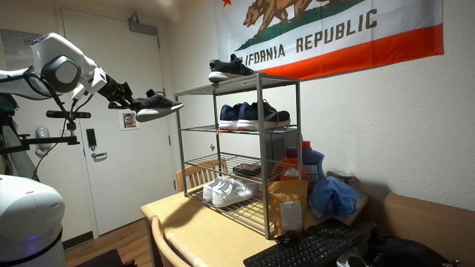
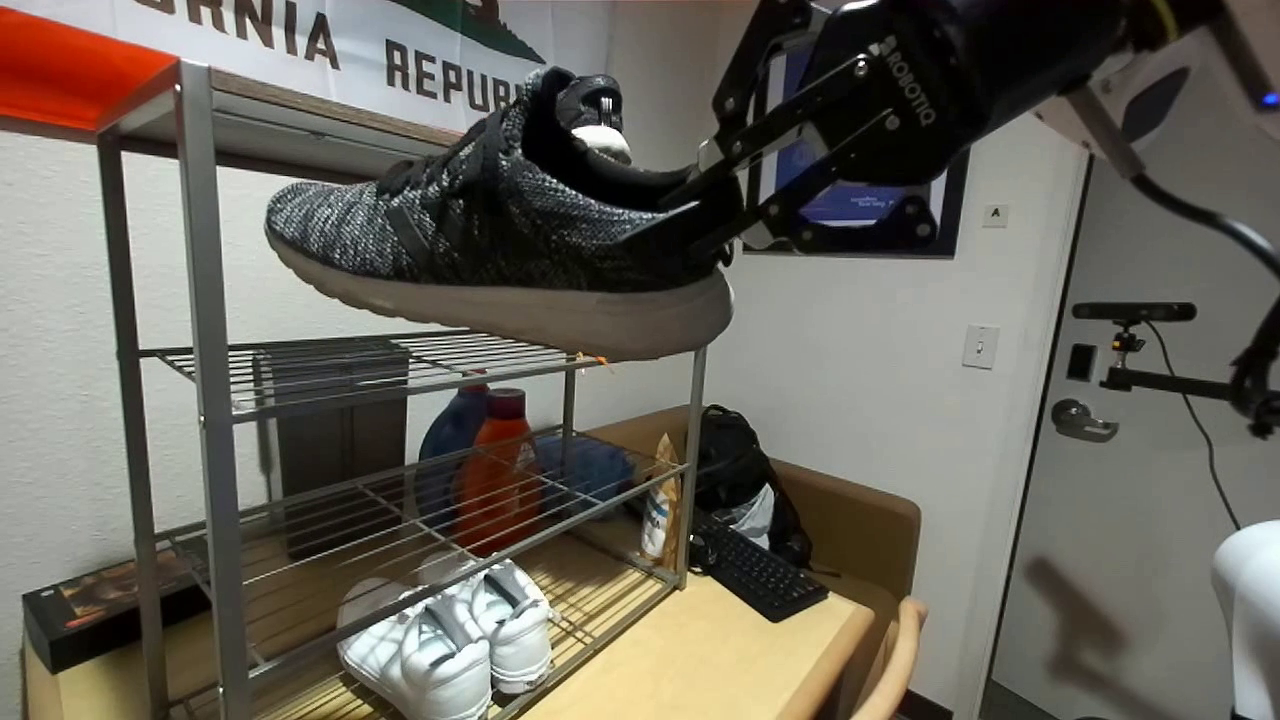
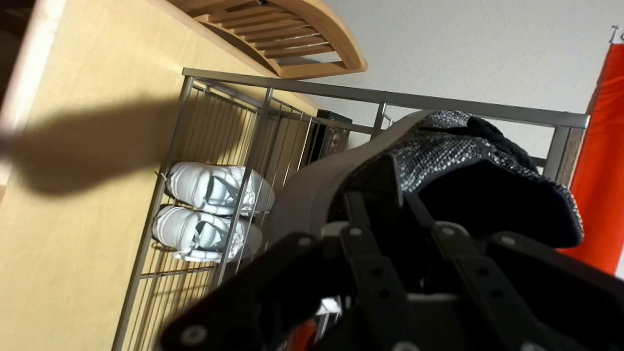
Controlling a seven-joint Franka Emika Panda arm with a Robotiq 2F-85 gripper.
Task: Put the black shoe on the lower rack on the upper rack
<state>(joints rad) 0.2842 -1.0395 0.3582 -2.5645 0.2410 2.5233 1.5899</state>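
Observation:
The black shoe (image 1: 157, 106) is in the air beside the rack, sole down, with its toe pointing toward the rack. My gripper (image 1: 133, 104) is shut on its heel end; in an exterior view the fingers (image 2: 690, 215) pinch the collar at the heel. In the wrist view the shoe (image 3: 438, 156) lies between the fingers and the rack, its opening dark. The upper rack (image 1: 237, 85) is the top tier. A matching black shoe (image 1: 227, 70) rests on it. The lower rack (image 1: 198, 129) is the wire tier below, and the held shoe is between these two levels in height.
Blue sneakers (image 1: 256, 116) stand on the lower rack. White shoes (image 1: 228, 191) sit on the bottom tier. Rack posts (image 2: 212, 380) stand close to the held shoe. Detergent bottles (image 2: 500, 470), a brown pouch (image 1: 288, 204), a keyboard (image 1: 308, 243) and chairs (image 3: 287, 34) are around the table.

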